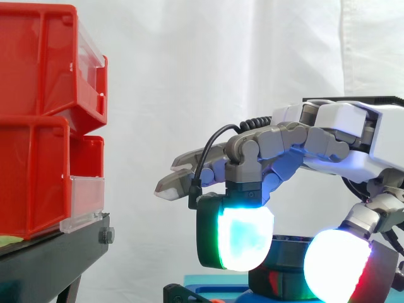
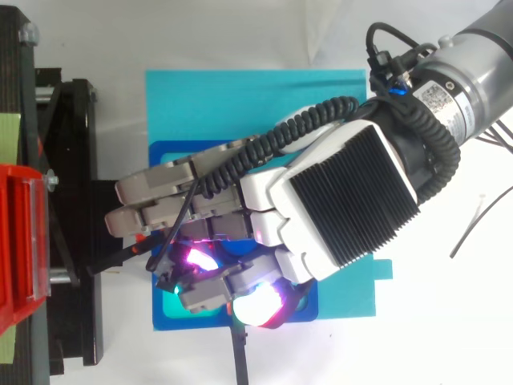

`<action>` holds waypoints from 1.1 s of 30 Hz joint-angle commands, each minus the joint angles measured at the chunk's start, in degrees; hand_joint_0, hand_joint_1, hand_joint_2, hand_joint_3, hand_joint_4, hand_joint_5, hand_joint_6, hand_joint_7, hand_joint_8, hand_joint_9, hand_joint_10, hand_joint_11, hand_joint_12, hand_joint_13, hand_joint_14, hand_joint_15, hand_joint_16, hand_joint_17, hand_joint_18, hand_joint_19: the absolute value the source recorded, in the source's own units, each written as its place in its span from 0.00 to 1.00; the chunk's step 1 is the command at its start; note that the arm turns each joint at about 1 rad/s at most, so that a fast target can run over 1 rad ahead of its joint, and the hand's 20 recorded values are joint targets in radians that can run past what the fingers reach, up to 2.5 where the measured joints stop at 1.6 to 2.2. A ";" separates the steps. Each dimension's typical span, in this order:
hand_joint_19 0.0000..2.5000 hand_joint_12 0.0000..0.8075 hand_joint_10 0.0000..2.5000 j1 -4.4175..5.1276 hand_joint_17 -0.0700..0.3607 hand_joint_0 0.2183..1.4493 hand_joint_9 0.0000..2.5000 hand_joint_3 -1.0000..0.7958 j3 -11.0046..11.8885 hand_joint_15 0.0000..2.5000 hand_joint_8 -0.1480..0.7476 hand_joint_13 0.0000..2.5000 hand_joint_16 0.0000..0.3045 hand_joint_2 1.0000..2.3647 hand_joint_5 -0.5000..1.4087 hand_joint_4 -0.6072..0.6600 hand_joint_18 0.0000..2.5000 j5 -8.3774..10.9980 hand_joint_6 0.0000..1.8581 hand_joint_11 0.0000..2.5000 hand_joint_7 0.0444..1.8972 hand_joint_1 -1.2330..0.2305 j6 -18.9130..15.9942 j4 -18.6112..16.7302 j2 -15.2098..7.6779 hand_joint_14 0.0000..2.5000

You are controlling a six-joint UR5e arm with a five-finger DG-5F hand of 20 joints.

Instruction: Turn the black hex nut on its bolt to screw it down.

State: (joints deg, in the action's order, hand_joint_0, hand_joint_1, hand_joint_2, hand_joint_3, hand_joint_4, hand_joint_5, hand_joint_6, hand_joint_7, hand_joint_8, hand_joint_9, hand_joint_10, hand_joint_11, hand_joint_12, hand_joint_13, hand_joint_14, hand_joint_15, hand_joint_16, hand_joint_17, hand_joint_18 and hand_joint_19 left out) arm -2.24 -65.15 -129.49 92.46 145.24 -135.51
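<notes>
The robot hand (image 1: pixel 328 139), nearest the lens in the side view, curls its glowing pads (image 1: pixel 243 237) down in front of one black hex nut (image 1: pixel 287 249) without holding it, while its other fingers reach straight out to the left. The nut sits on one blue base (image 1: pixel 208 281). The side view also shows two red bins (image 1: pixel 38 63) stacked on one black stand (image 1: pixel 50 259). From above, one teal mat (image 2: pixel 240 96) lies beneath the base.
</notes>
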 commanded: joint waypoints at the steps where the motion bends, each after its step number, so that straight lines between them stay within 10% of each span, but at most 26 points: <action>1: 0.05 0.43 0.00 0.04 0.43 0.30 0.39 0.31 -0.06 0.01 0.49 0.22 0.17 0.00 0.21 0.69 0.18 -0.24 0.32 0.11 0.66 0.46 0.00 -0.04 -0.02 0.00; 33: 0.05 0.43 0.00 -0.04 0.43 0.31 0.39 0.35 0.02 0.01 0.50 0.22 0.17 0.01 0.19 0.66 0.18 -0.24 0.41 0.12 0.56 0.43 0.09 0.58 -0.02 0.00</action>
State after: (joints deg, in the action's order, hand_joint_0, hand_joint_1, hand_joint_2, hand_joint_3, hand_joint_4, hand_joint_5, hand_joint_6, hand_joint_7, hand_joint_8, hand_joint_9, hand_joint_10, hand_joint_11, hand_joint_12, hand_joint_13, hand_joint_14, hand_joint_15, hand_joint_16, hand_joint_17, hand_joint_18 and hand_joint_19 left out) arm -2.26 -65.21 -129.73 92.55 145.63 -135.53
